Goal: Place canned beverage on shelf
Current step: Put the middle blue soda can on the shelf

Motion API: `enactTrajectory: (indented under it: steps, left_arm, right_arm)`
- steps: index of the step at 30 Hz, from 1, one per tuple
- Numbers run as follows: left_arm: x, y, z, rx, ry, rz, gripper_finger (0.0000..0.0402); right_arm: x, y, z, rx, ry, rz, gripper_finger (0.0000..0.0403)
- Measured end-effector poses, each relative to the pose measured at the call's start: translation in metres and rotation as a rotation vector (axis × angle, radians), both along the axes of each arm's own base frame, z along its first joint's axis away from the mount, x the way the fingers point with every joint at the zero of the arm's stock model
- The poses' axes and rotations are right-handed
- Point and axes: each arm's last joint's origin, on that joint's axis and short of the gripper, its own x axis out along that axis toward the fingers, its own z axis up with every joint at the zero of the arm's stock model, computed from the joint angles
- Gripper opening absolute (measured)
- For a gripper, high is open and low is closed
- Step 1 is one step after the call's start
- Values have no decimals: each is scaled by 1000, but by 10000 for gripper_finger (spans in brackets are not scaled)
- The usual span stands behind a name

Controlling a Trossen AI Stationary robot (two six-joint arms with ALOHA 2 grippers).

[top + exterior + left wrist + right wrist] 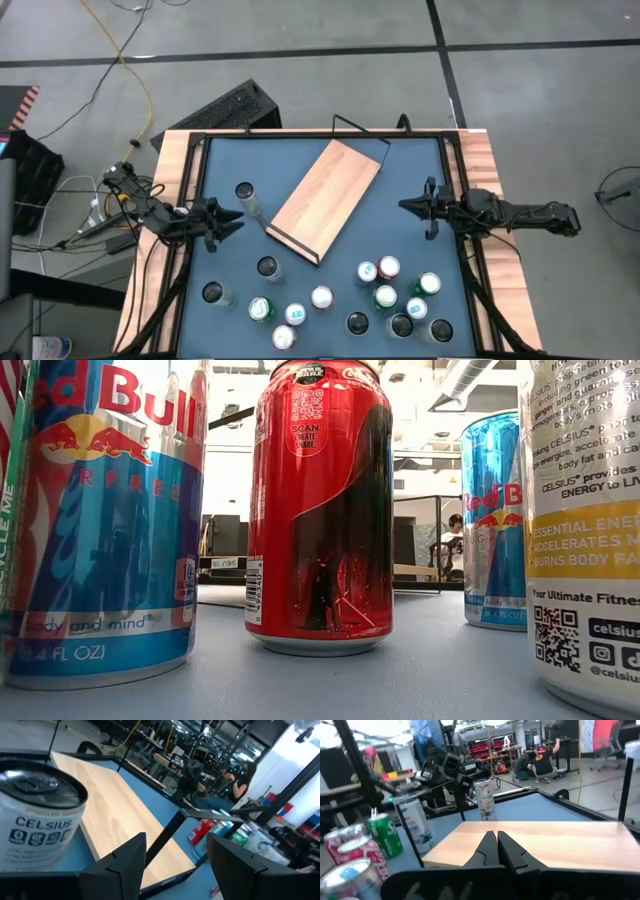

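The shelf (325, 198), a light-wood board with a dark lip at its near end, lies flat and askew on the blue tabletop's middle. A Celsius can (246, 194) stands upright left of it, close to my left gripper (234, 222), which is open with nothing between its fingers (129, 855). The same Celsius can (36, 822) shows beside the shelf (120, 815) in the left wrist view. Several more cans (385, 295) stand upright near the table's front. My right gripper (404, 206) hangs shut at the table's right side, pointing at the shelf (545, 840).
A black frame (192, 180) runs around the table inside its wooden rim. In the low view a red can (320, 510), two Red Bull cans (100, 520) and a Celsius can (590, 530) stand close by. People (537, 762) are in the room beyond.
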Motion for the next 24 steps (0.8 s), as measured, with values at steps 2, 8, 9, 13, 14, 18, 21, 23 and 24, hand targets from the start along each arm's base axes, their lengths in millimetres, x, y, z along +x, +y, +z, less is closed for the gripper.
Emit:
enactTrajectory:
  steps: [2, 8, 9, 13, 14, 18, 21, 23, 24]
  left_arm:
    - [0, 0, 0, -27, -8, -1, 194]
    - [0, 1, 1, -213, -57, 22, 194]
    - [0, 1, 0, -220, -58, 21, 194]
    - [0, 1, -1, -236, -52, 17, 194]
    - [0, 1, -1, -242, -54, 15, 194]
    - [0, 1, -1, -230, -53, 34, 194]
    - [-1, 2, 2, -310, -94, 52, 194]
    - [-1, 2, 1, -329, -96, 54, 194]
    - [-1, 2, 1, -327, -93, 55, 194]
  right_arm:
    - [0, 0, 4, 94, -56, 2, 1]
    - [-4, -1, 22, 470, -315, 37, 1]
    - [-4, -1, 23, 482, -330, 32, 1]
    - [-4, -2, 22, 499, -335, -3, 1]
    - [-4, -2, 22, 491, -334, -4, 1]
    - [-4, -2, 22, 442, -324, -13, 1]
    - [-4, -2, 22, 440, -323, -13, 1]
    - [-4, -2, 22, 437, -317, -16, 1]
    - [-4, -3, 21, 427, -311, -30, 1]
